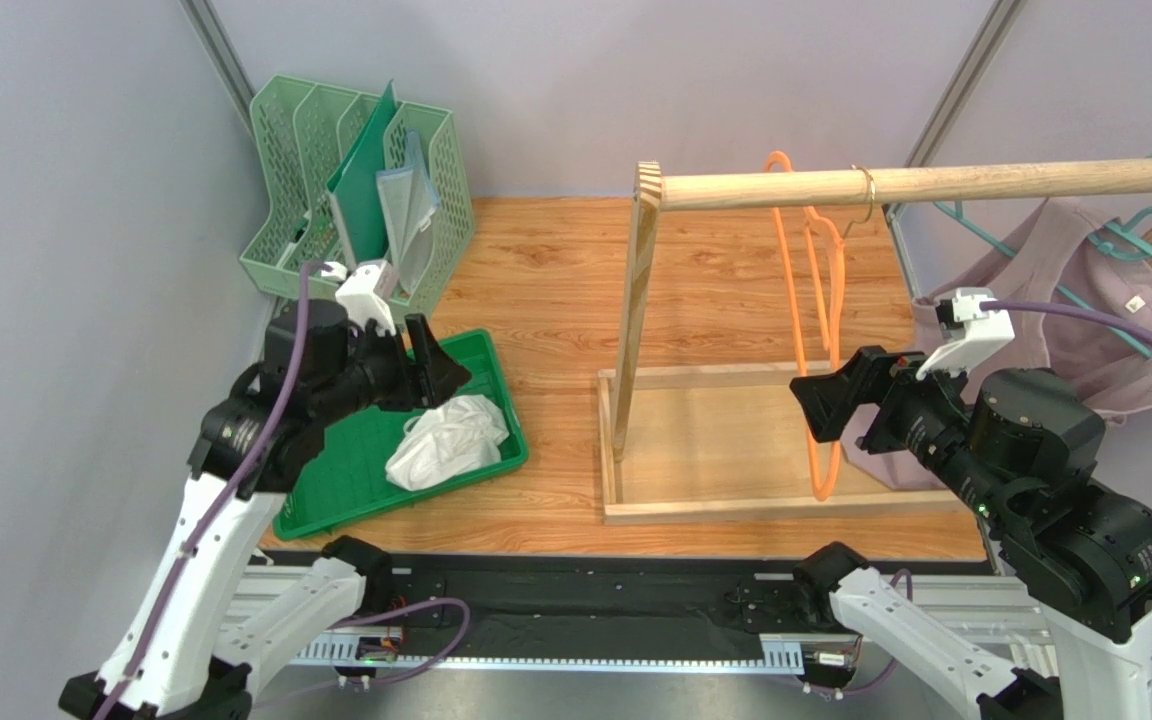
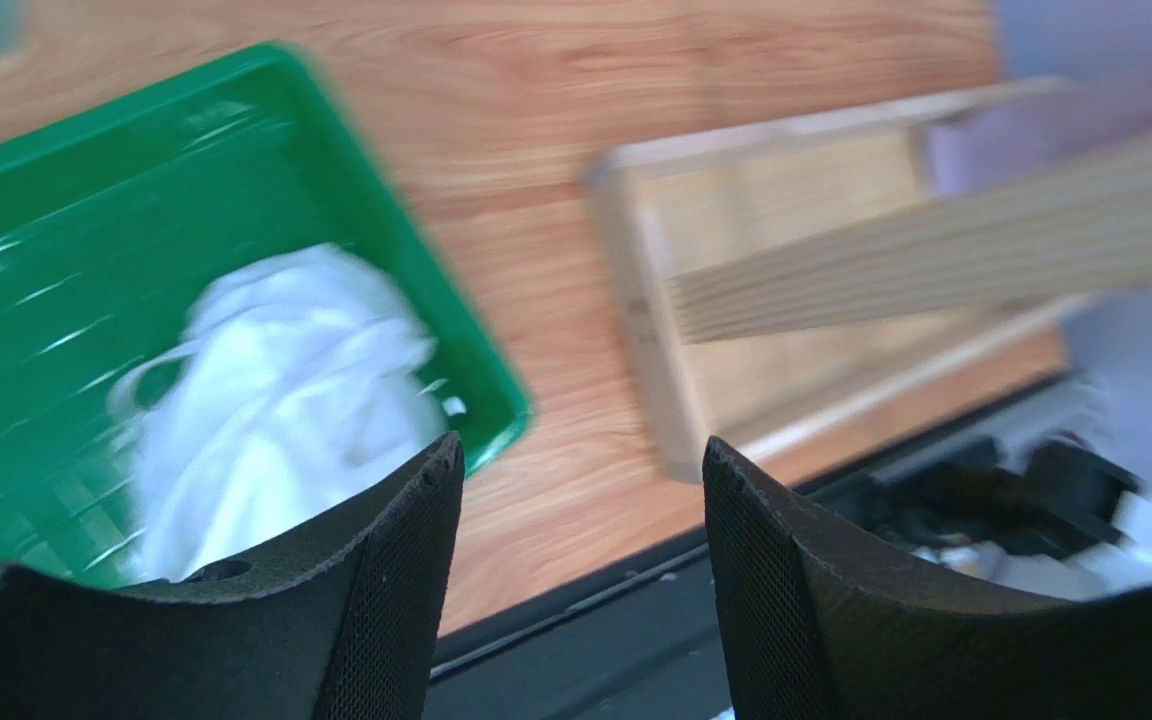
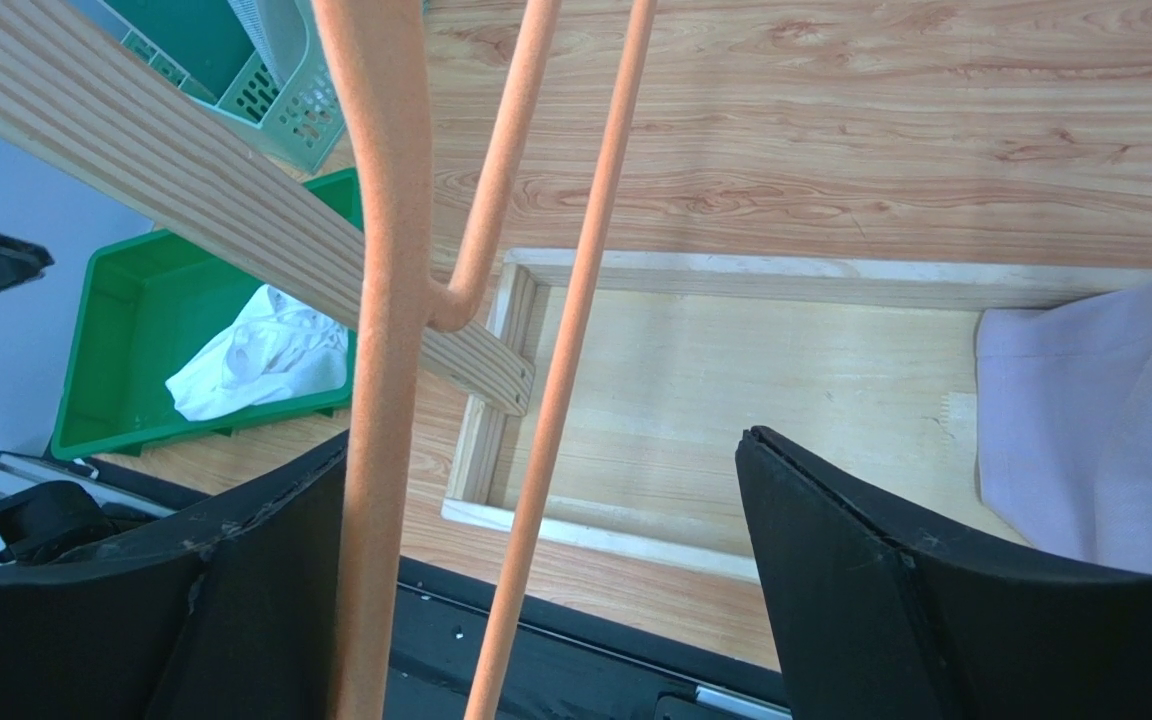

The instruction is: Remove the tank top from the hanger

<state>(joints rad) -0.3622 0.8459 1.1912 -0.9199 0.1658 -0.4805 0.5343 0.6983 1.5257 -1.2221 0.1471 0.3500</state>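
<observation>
My right gripper (image 3: 540,450) is spread wide and grasps nothing. It sits high by the wooden rack (image 1: 913,185), well above the rack's base frame. The orange hanger (image 3: 387,300) hangs from the rack's rod with no garment on it, and both of its bars run down through the gap between my right fingers. The thick bar passes close by one finger, and I cannot tell whether they touch.

My left gripper (image 1: 435,365) is released too, fingers apart with nothing between them. It is well to the left of the rack's upright post and hovers over the green tray (image 1: 339,483).

The white tank top (image 1: 447,440) is off the hanger. It lies crumpled in that tray, at the end nearer the rack, apart from both of my grippers.

At the rack's far right end a mauve garment (image 1: 1063,270) hangs on a teal hanger (image 1: 1138,248). A pale green file basket (image 1: 312,180) stands to the left of the rack, behind the tray
</observation>
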